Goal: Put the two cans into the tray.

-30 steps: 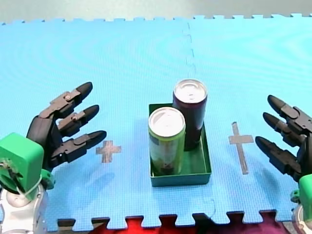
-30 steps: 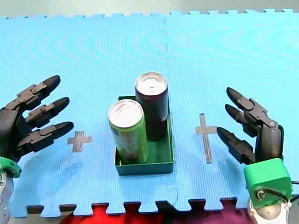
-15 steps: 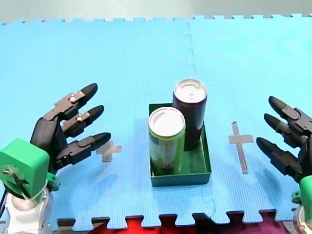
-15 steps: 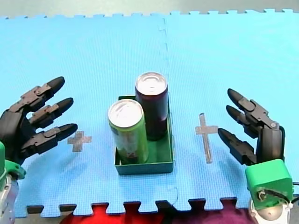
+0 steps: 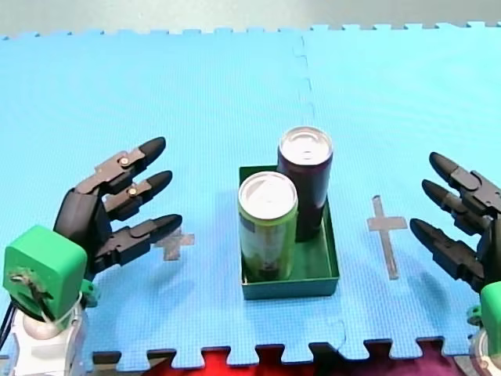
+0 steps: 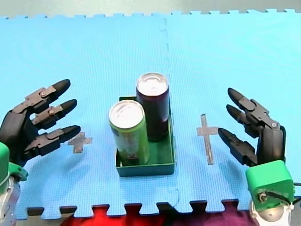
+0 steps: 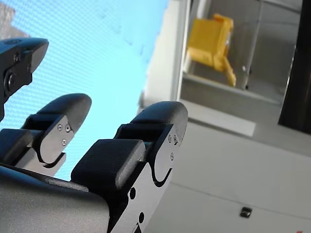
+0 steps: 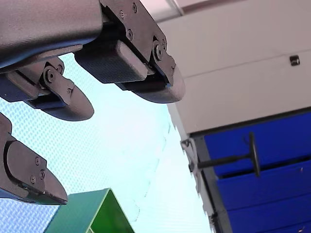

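A green can and a dark purple can stand upright, side by side, inside the small green tray at the middle of the blue mat. The green can is nearer to me, the purple one behind it. My left hand hovers to the tray's left, above a grey cross mark, holding nothing. My right hand hovers to the tray's right, beyond the other grey cross, also holding nothing. A corner of the green tray appears in the second wrist view.
Two grey tape crosses lie on the blue foam mat on either side of the tray. The mat's jigsaw front edge runs close below the tray. A yellow object shows beyond the mat in the first wrist view.
My left hand has drifted rightward toward the tray and the left cross. My right hand has barely moved. The cans stay put in the tray.
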Tool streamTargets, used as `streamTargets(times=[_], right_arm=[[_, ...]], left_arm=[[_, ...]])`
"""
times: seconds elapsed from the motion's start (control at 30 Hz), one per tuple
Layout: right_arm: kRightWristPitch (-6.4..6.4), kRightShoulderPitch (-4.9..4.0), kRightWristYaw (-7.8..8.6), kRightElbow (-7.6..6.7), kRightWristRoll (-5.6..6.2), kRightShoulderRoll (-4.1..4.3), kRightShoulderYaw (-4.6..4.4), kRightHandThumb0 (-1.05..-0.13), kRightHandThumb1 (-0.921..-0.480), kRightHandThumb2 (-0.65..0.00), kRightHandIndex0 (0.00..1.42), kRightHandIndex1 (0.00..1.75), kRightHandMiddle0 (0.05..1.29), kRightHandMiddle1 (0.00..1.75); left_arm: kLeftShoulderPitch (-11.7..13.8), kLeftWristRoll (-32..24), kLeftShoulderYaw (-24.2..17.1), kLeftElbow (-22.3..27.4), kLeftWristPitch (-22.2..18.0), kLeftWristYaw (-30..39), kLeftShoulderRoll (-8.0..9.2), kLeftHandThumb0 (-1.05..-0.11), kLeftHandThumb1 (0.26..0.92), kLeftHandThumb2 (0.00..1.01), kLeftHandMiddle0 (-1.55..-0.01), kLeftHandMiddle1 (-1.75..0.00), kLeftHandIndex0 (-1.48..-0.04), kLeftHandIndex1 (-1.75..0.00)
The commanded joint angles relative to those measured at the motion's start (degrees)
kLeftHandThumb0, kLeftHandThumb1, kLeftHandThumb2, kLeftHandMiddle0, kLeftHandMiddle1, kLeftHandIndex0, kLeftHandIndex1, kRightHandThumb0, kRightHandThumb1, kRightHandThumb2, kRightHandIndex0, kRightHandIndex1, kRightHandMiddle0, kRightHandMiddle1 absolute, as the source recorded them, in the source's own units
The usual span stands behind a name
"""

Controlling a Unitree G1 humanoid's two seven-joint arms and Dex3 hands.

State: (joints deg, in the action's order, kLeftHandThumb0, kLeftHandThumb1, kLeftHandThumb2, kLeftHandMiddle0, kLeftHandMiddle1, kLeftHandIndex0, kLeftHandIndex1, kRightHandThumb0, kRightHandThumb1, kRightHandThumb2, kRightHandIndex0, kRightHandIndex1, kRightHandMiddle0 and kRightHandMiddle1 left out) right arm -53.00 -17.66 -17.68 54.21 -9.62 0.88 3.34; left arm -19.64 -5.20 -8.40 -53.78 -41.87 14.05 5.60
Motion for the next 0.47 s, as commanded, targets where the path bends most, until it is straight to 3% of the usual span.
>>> streamTargets(times=[0.0,0.43], right_arm=[[-0.47,-0.22,-0.14,0.02,0.13,0.2,0.07,-0.288,-0.781,-0.001,0.88,0.0,0.8,0.0],[-0.45,-0.38,-0.31,0.27,-0.06,0.26,0.02,-0.295,-0.785,-0.001,0.88,0.0,0.8,0.0]], left_arm=[[-0.15,-0.27,-0.1,0.0,-0.24,0.09,0.2,-0.627,0.787,0.0,-0.73,0.0,-0.64,0.0],[-0.26,-0.48,-0.06,0.24,0.21,0.67,0.25,-0.633,0.791,0.0,-0.72,0.0,-0.64,0.0]])
